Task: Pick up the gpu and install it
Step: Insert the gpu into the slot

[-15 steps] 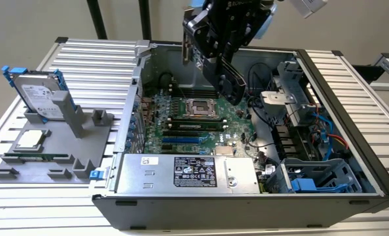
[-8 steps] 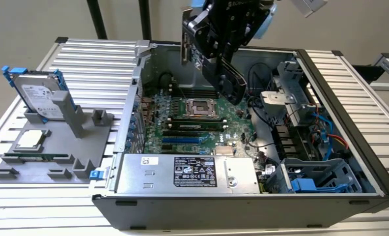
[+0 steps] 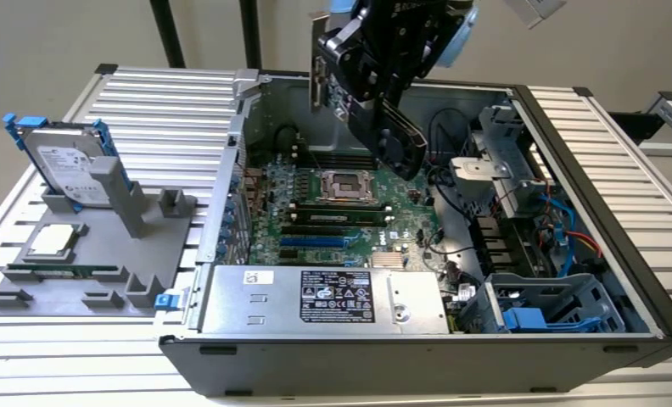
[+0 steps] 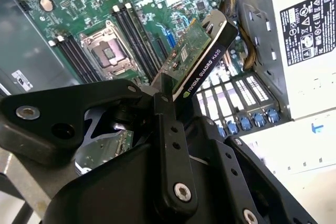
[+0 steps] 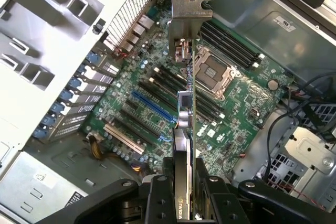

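My gripper is shut on the gpu, a green card with a black cooler and a silver bracket. It hangs tilted in the air above the motherboard of the open computer case. In the second wrist view the gpu juts out from between the black fingers. In the first wrist view the gpu is seen edge-on, its bracket at the far end, over the expansion slots, one of them blue. The card touches no slot.
On the exterior view's left a grey fixture carries a hard drive in a blue frame, a processor and a memory stick. Inside the case are the power supply, cables and a drive cage.
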Motion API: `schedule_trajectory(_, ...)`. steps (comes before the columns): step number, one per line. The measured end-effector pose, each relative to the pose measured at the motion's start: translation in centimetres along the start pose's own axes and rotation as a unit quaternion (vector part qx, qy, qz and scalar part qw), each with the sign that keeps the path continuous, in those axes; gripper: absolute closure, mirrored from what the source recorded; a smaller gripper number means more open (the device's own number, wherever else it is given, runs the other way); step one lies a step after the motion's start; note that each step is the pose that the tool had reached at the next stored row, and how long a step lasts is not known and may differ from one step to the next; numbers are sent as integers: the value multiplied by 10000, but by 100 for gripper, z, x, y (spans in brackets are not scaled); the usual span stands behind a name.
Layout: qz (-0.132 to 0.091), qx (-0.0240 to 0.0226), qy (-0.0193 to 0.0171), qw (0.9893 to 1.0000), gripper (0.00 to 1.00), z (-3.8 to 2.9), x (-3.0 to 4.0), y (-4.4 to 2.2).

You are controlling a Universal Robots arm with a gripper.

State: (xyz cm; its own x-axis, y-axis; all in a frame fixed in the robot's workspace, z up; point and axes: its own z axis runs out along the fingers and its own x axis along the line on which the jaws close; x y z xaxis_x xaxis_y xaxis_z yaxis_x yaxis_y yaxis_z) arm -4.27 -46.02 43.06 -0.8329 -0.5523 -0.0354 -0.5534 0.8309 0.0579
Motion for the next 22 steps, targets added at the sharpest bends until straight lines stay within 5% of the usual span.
schedule_trajectory(22, -469, -16, 28, 9989, 100, 0, 0, 0)
